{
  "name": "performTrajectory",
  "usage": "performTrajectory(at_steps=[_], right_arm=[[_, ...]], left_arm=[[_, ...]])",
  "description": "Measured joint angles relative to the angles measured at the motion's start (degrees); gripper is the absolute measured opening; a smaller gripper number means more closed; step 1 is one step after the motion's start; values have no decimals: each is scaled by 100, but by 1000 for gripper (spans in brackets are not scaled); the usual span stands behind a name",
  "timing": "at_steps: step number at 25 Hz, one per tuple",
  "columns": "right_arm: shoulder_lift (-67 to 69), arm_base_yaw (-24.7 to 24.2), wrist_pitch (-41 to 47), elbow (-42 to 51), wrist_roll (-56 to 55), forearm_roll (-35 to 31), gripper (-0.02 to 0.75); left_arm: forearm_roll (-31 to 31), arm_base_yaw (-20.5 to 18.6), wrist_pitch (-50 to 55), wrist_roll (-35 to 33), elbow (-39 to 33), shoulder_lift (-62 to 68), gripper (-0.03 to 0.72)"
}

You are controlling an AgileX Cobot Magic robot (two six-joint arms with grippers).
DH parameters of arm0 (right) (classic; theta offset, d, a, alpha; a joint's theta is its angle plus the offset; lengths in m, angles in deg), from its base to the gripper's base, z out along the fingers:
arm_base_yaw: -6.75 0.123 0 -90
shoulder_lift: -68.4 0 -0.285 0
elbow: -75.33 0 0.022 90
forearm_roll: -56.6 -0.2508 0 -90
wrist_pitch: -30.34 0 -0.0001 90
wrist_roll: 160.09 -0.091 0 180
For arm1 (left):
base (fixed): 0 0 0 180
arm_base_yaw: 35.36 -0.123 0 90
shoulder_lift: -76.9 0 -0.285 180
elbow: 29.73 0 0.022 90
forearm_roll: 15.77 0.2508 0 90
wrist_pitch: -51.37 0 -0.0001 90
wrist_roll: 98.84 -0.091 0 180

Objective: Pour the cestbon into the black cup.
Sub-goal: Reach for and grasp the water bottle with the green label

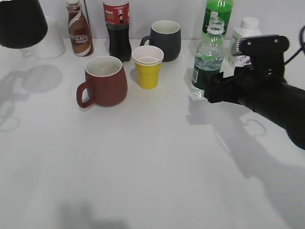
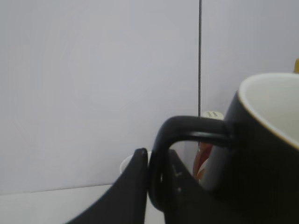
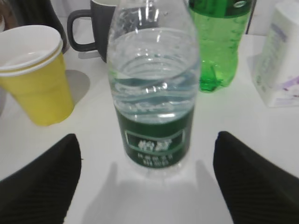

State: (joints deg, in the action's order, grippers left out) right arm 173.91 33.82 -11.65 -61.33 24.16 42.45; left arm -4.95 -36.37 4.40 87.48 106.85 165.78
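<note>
The cestbon (image 1: 207, 59), a small clear bottle with a dark green label, stands upright on the table at the right; it also shows in the right wrist view (image 3: 154, 88). My right gripper (image 1: 213, 88) is open just in front of it, fingers (image 3: 147, 179) wide apart on either side, not touching. The black cup (image 1: 20, 21) hangs in the air at the top left. In the left wrist view my left gripper (image 2: 156, 184) is shut on the black cup's (image 2: 261, 154) loop handle; its white inside shows.
A brown-red mug (image 1: 105, 81), a yellow cup (image 1: 147, 67), a dark grey mug (image 1: 164, 40), a cola bottle (image 1: 117, 28), a Nescafe bottle (image 1: 79, 31), a white cup (image 1: 50, 40), a green soda bottle (image 1: 218, 12) and a white milk bottle (image 1: 244, 36) stand along the back.
</note>
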Motion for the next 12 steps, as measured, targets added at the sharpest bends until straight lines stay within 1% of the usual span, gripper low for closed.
performTrajectory(at_steps=[4,7,12], right_arm=[[503,0,-13,-476,-40,-18,674],[897,0,-19,-885,-40,-62,673],[1615,-53,-36,-1561,-35,-512,660]], left_arm=[[30,0,17,0,0,-10,48],[200,0,100,0,0,-17,48],[631,5,256,116,0,-24,48]])
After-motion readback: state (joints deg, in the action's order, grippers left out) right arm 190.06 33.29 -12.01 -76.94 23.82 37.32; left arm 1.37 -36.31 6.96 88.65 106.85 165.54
